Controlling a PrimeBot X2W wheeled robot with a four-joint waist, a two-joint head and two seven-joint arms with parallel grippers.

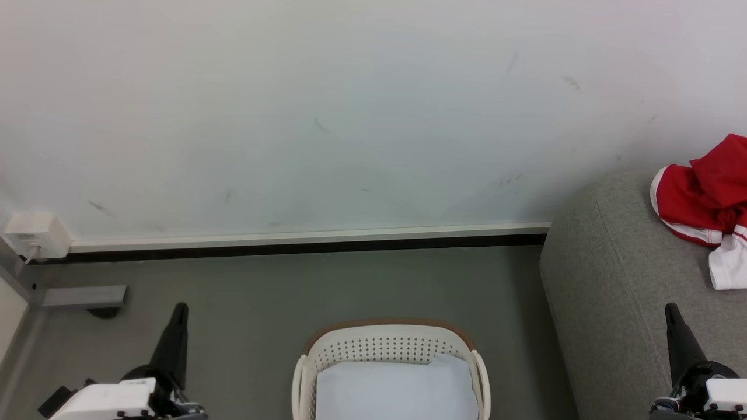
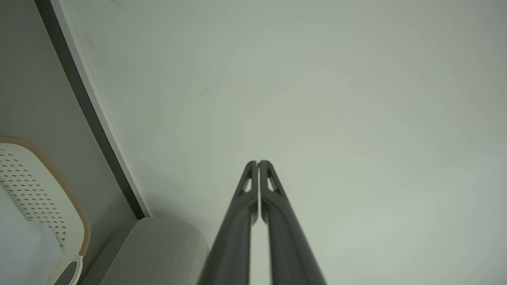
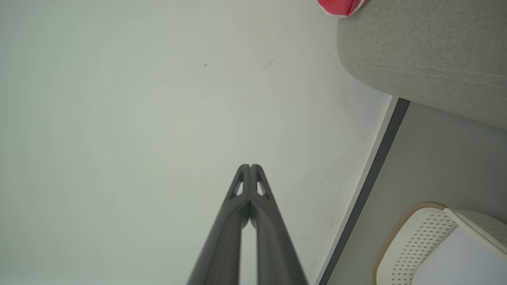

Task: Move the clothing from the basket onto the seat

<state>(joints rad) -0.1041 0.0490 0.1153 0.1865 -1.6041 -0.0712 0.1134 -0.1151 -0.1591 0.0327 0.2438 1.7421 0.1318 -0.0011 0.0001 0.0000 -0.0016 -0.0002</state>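
The red clothing [image 1: 709, 201] with white trim lies bunched on the grey seat [image 1: 607, 280] at the right; a red edge of the clothing [image 3: 340, 6] peeks over the seat [image 3: 427, 51] in the right wrist view. The cream basket [image 1: 388, 344] with a brown rim stands on the floor at bottom centre, holding a plain pale cloth [image 1: 397, 388]. My left gripper [image 1: 180, 308] is shut and empty, left of the basket. My right gripper [image 1: 671, 309] is shut and empty, in front of the seat. Both grippers [image 2: 258, 162] [image 3: 250, 165] point at the wall.
A pale wall [image 1: 350, 116] with a white and black baseboard [image 1: 303, 242] runs behind the basket. A white socket box [image 1: 36, 234] and a grey bracket [image 1: 84, 296] sit at the left. Grey floor [image 1: 245, 303] lies around the basket.
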